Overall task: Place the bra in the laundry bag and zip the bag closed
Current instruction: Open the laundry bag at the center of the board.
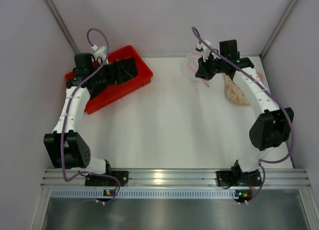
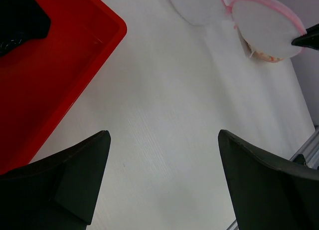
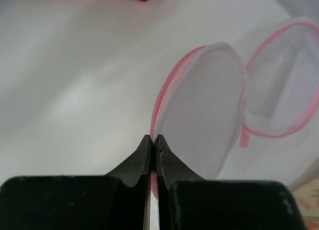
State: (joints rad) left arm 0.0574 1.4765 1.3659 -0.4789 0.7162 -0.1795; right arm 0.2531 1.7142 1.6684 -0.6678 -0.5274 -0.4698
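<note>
Surface: white table (image 1: 164, 125), with a metal rail (image 1: 169, 177) along its near edge.
Room: pale walls (image 1: 149, 20) close around.
Laundry bag (image 3: 204, 110): far right, rim upright, round halves spread open.
Right gripper (image 3: 153, 140): pinched together on the bag's pink rim.
Left gripper (image 2: 164, 135): jaws wide apart, far left.
Bra (image 2: 20, 18): in the red bin (image 2: 60, 65); mostly cropped, so its long axis is unclear.

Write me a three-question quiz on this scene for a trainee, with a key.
1. Fill in: the bra lies in the ____ tray.
2. True or false: the left gripper is open.
3. Choose one: the right gripper is shut on
A. the bra
B. the pink edge of the laundry bag
C. nothing

Key: 1 red; 2 true; 3 B.
</note>
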